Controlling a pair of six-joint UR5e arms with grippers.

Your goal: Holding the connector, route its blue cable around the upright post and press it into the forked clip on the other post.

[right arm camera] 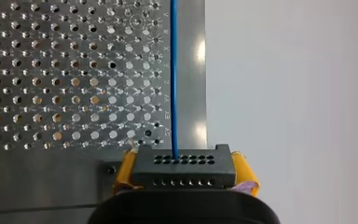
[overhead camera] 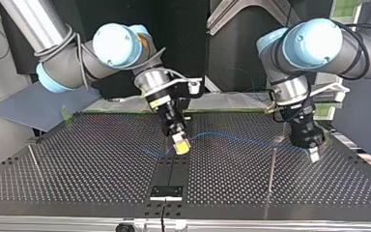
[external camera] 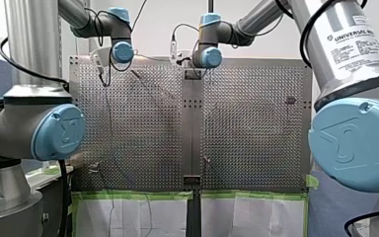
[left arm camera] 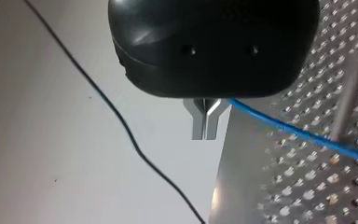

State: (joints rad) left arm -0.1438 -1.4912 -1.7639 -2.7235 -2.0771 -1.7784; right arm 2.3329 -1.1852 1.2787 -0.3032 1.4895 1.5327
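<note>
While right gripper pinches connector, left gripper nips blue cable; arm label reads "UNIVERSAL".

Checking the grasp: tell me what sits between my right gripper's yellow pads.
A dark connector with rows of holes, clamped by the pads; the blue cable leaves its upper row. My right gripper hides its rear.

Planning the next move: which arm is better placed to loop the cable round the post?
Probably left: my left hand is shut on the cable right beside a post. My right hand, holding the connector, looks farther from it in the top view.
</note>
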